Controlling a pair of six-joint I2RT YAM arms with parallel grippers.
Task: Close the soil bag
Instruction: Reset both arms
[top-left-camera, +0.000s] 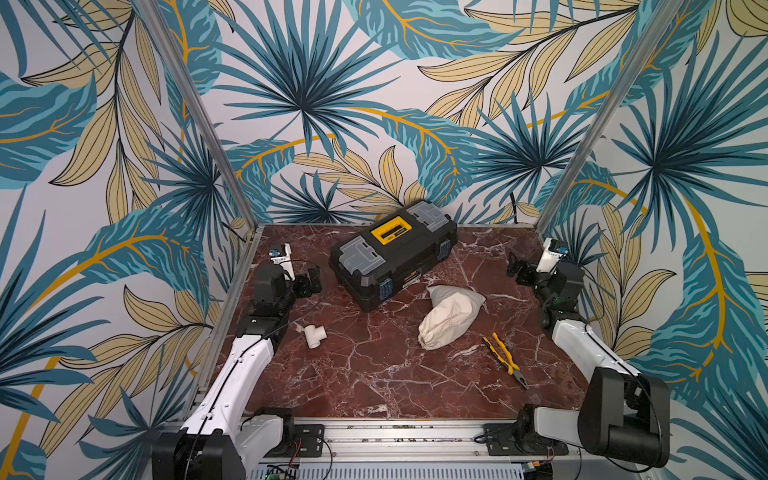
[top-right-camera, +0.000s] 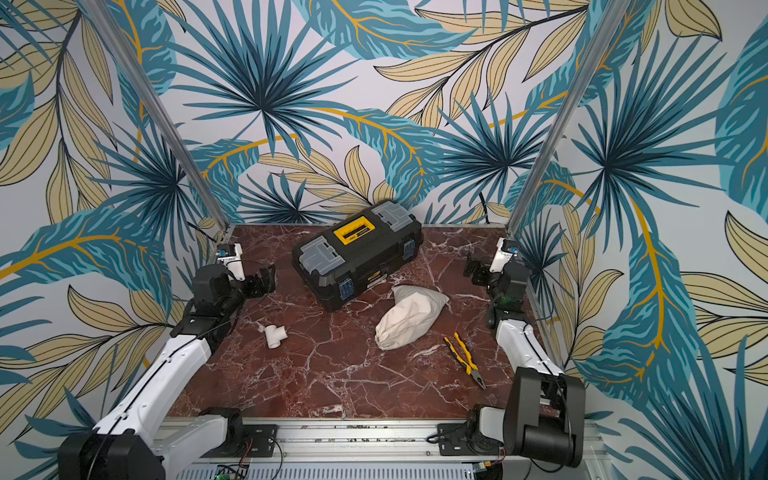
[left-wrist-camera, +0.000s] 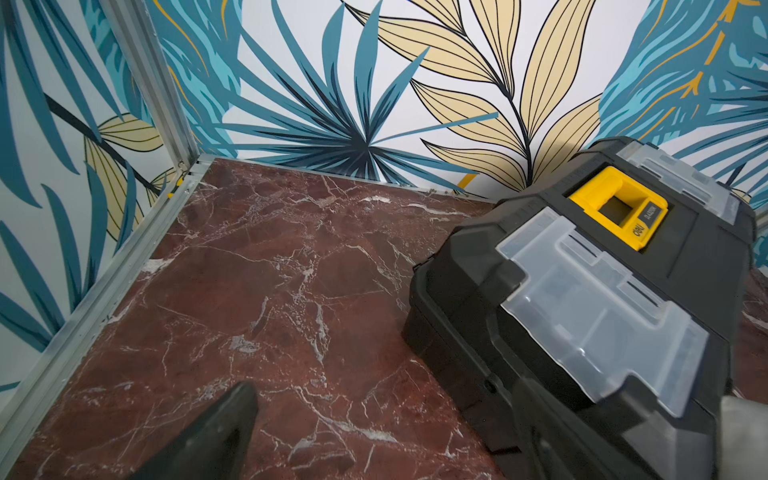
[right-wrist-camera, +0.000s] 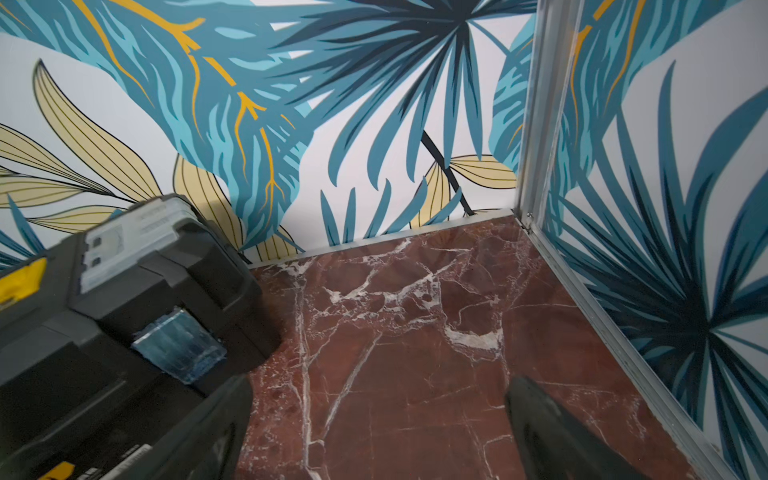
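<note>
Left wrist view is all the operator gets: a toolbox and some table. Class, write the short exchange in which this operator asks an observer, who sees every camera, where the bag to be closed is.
Operator: I see no bag. Where is it?
Observer: The bag lies on the table just in front of the toolbox, toward the right arm's side.
Operator: Which way does it point?
Observer: Its gathered mouth faces the table's near edge, away from the toolbox; pliers lie apart from it, nearer the right arm.

leaf-print walls (top-left-camera: 374, 83), red marble tabletop (top-left-camera: 374, 374)
</note>
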